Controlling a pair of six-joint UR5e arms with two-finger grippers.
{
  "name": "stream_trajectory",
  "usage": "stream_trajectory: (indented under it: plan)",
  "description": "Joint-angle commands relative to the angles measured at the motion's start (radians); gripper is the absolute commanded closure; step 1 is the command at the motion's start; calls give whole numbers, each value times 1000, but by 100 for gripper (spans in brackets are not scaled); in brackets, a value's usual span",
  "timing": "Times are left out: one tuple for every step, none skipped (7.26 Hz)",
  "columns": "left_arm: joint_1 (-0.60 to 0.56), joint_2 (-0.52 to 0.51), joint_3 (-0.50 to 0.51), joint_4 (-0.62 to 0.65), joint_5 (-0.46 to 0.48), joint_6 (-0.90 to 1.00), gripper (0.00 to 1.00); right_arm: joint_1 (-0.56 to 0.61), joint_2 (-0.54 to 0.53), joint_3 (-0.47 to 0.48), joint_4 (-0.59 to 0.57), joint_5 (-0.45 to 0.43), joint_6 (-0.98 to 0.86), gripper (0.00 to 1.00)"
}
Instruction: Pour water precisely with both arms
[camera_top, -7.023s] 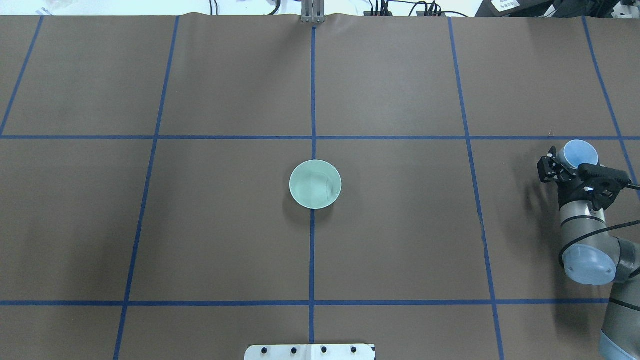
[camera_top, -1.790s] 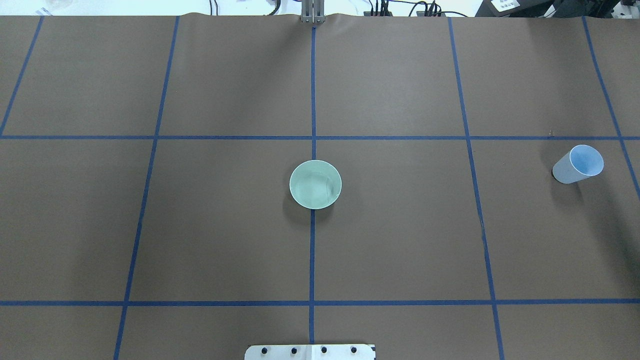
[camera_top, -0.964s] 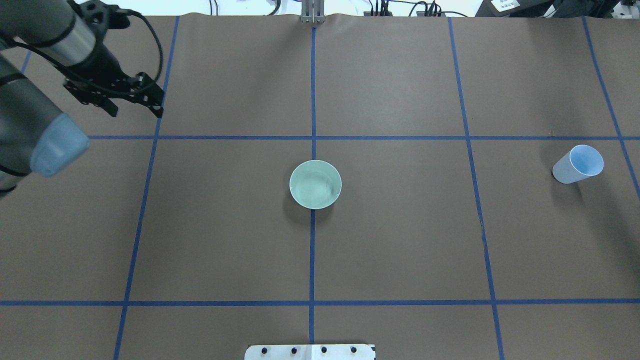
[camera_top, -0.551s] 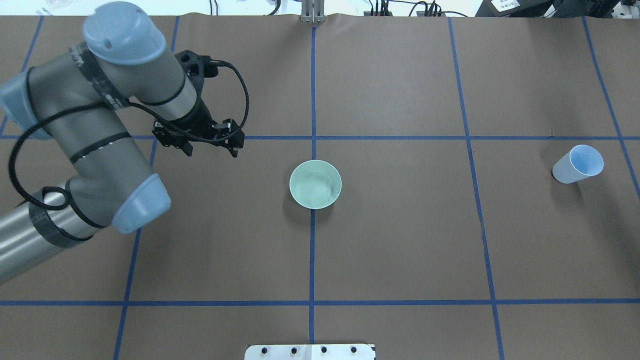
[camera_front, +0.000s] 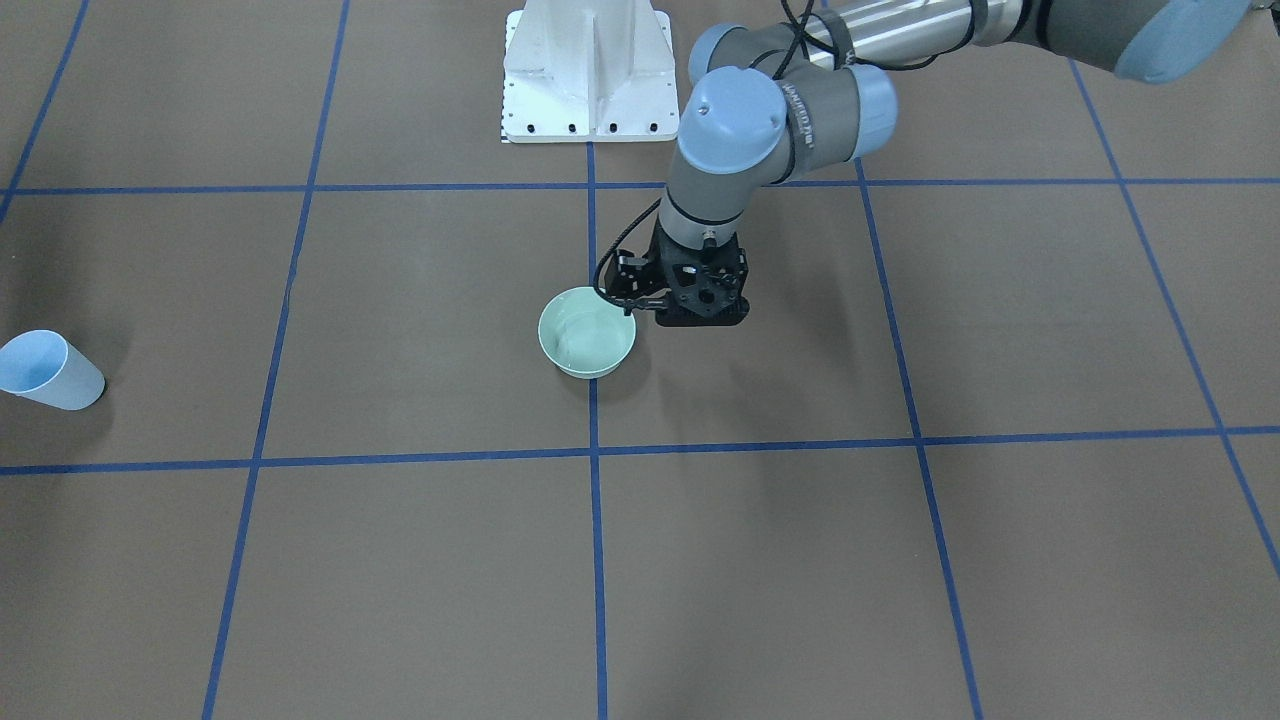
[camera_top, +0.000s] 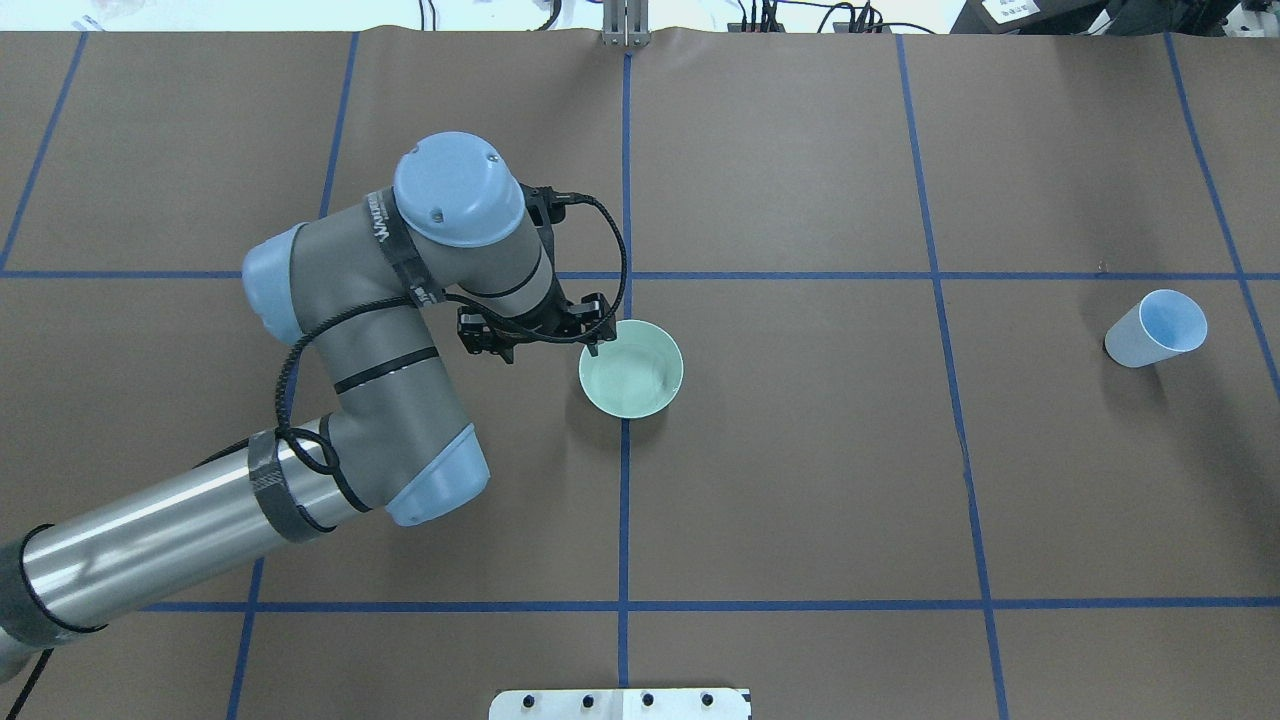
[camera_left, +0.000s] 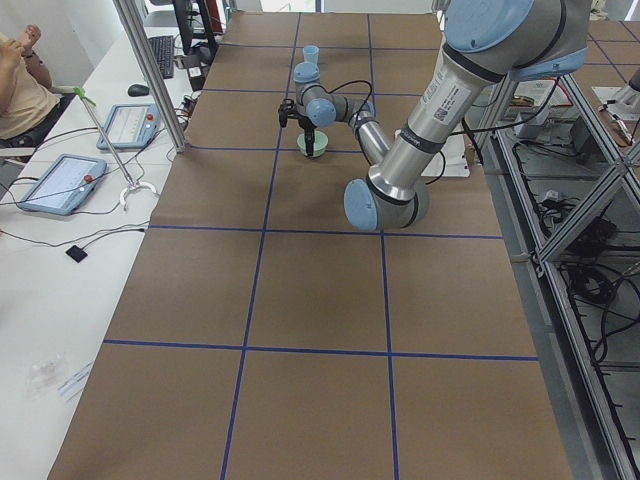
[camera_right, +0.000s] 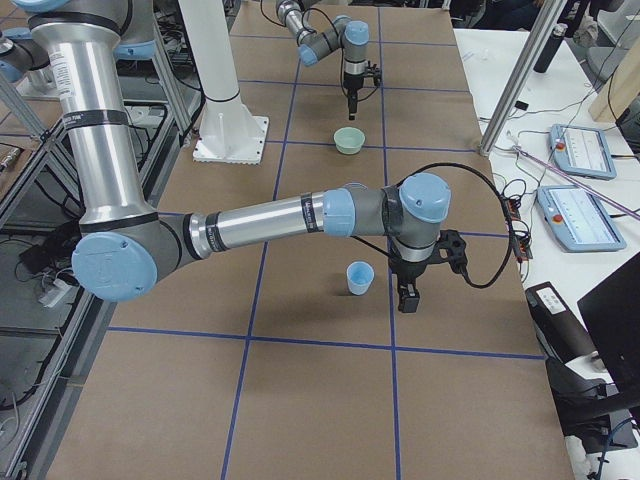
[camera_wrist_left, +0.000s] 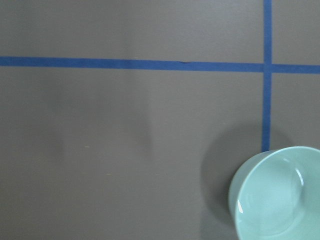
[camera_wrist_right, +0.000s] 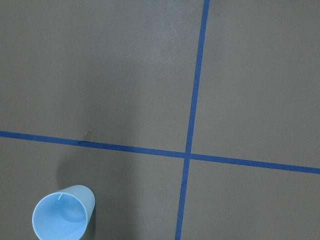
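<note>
Plainly spread wide and empty, the left gripper (camera_top: 549, 347) hangs just beside the mint-green bowl (camera_top: 631, 368), one finger (camera_top: 594, 344) close by its rim. Water (camera_top: 634, 380) glints faintly inside that bowl, mid-table on the blue tape cross. The right gripper (camera_right: 405, 291) stands near the blue cup (camera_right: 359, 277); its opening I cannot tell.
</note>
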Motion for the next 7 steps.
stream_trajectory:
  plan:
    - [64, -38, 57, -9, 85, -49, 14, 0, 1, -1, 0, 0, 1, 0]
    - [65, -38, 68, -10, 86, -47, 25, 0, 1, -1, 0, -2, 2, 0]
    - [67, -35, 71, -12, 86, -44, 25, 0, 3, -1, 0, 0, 1, 0]
    - [67, -37, 88, -13, 86, -44, 41, 0, 3, -1, 0, 0, 1, 0]
    - [68, -37, 100, -45, 86, -44, 78, 0, 3, -1, 0, -2, 1, 0]
    - [67, -35, 120, -90, 86, -43, 100, 0, 1, -1, 0, -2, 1, 0]
    - [65, -35, 128, -105, 86, -41, 100, 0, 3, -1, 0, -2, -1, 0]
